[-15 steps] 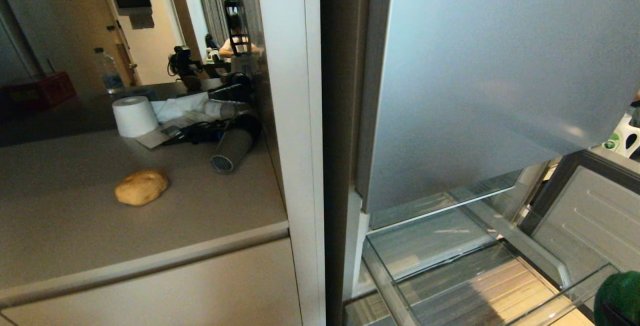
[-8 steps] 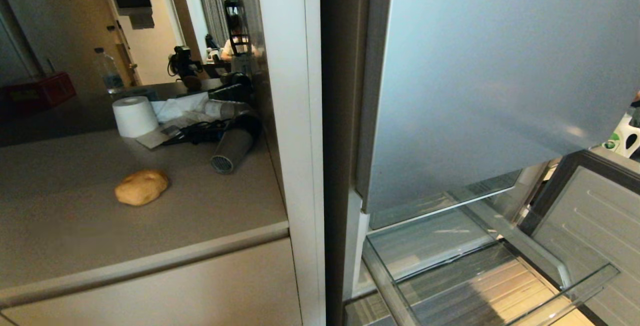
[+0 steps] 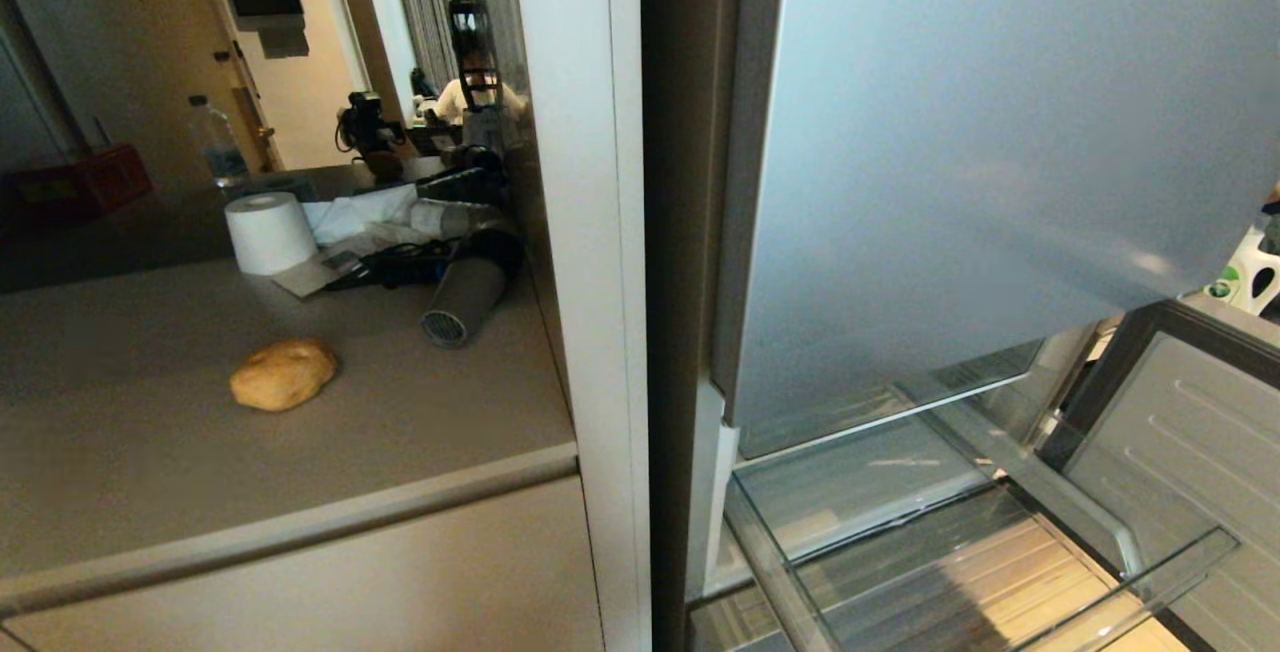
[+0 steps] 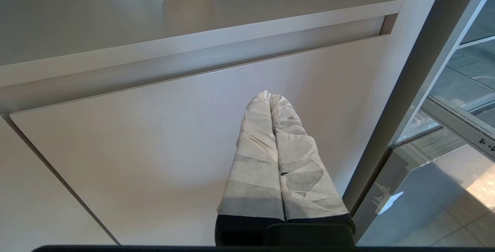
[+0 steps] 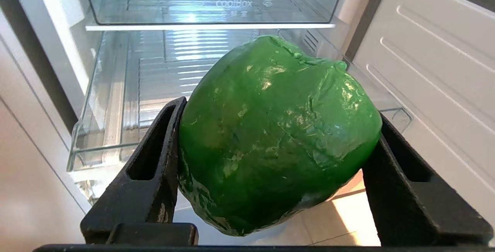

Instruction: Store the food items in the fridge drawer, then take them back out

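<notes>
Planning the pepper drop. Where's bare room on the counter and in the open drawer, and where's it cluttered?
Counter: bare along the front edge and left of the bread roll. Crowded at the back: paper roll, cloths and cables, grey cylinder by the white upright. The clear fridge drawer shows nothing inside. The right gripper grips the green bell pepper.

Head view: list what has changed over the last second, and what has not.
The green bell pepper that showed at the lower right corner has dropped out of the head view; the right wrist view shows it clamped in the right claw before the open fridge drawer. The golden-brown lump on the counter stayed put, and the left claw is shut, below the counter edge.
</notes>
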You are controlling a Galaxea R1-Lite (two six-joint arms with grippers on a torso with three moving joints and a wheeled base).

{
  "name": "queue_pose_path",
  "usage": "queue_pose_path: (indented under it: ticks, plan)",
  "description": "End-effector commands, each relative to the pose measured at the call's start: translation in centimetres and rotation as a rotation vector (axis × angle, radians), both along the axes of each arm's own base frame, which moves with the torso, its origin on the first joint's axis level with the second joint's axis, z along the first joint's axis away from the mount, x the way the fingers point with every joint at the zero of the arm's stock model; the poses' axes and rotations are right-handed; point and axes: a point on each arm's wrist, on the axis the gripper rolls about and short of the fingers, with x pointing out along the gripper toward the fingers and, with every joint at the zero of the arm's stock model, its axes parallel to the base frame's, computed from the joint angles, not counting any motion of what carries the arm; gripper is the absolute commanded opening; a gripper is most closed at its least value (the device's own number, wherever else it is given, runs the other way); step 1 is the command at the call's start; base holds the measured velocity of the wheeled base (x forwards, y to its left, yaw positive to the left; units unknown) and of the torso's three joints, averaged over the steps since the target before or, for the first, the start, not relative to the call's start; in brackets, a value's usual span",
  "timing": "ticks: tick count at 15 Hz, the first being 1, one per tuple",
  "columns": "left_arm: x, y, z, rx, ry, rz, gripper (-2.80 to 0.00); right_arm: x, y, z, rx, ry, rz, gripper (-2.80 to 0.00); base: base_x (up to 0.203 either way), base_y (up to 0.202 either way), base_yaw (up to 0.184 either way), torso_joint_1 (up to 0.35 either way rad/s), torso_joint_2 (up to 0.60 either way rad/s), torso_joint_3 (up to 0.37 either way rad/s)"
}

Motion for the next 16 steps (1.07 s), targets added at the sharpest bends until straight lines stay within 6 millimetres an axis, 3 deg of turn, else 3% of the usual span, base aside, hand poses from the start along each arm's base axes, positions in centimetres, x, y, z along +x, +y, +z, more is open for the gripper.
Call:
queue_pose_path:
  ticks: [1, 16]
  plan:
    - [0.09, 0.0, -0.29, 0.0, 0.011, 0.0, -2.8, 0.0, 0.0, -0.05, 0.002, 0.004, -0.001, -2.8, 0.0, 0.0, 0.0, 0.0, 0.0, 0.0]
    - [0.09, 0.0, -0.29, 0.0, 0.011, 0.001, -2.8, 0.0, -0.02, -0.01, 0.091, 0.003, -0.009, -2.8, 0.0, 0.0, 0.0, 0.0, 0.0, 0.0]
